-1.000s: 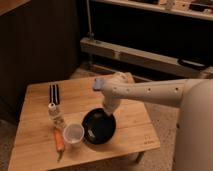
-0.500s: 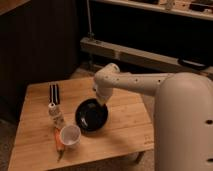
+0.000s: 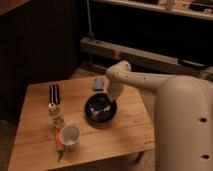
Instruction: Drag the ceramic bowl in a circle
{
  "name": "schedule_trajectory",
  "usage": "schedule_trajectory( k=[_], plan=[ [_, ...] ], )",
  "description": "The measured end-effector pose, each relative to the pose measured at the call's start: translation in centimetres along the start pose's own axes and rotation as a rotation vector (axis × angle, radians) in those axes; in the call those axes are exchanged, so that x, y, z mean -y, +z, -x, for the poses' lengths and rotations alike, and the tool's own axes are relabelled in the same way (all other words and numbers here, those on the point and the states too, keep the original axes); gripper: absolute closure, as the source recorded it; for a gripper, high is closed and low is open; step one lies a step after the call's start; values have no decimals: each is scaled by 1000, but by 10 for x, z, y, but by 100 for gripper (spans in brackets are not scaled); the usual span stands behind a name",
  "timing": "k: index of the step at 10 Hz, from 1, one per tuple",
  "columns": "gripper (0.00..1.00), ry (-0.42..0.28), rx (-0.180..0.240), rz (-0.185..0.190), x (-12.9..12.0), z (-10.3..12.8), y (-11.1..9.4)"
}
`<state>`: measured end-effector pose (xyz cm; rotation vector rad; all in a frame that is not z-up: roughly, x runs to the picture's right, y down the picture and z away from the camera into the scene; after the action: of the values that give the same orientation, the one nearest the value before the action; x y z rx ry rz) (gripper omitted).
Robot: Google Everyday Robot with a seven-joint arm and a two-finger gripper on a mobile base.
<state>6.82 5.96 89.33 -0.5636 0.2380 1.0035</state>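
Since half a second ago the ceramic bowl [image 3: 98, 111] has slid right and a little upward in the frame, and the arm has gone with it. The bowl now sits near the middle of the wooden surface [image 3: 130, 131], glossy black with pale glints inside. The tool [image 3: 111, 99] is at the bowl's upper right rim with its fingers drawn narrow; whether they pinch the rim cannot be told. Just above the bowl lies a small grey-blue block [image 3: 100, 83]. To the lower left stands a white cup [image 3: 70, 135] beside an orange stick [image 3: 57, 142]. A dark striped object [image 3: 54, 93] lies at the left.
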Motion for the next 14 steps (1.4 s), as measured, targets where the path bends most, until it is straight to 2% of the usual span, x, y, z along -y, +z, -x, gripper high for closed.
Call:
schedule_trajectory(
  k=[3, 4, 7, 11, 14],
  plan=[
    [100, 77, 0, -37, 35, -34, -8],
    [100, 101, 1, -59, 47, -51, -16],
    [100, 120, -20, -102, 56, -88, -26],
    [100, 100, -71, -135, 45, -131, -30],
    [100, 18, -105, -126, 15, -150, -30]
  ],
)
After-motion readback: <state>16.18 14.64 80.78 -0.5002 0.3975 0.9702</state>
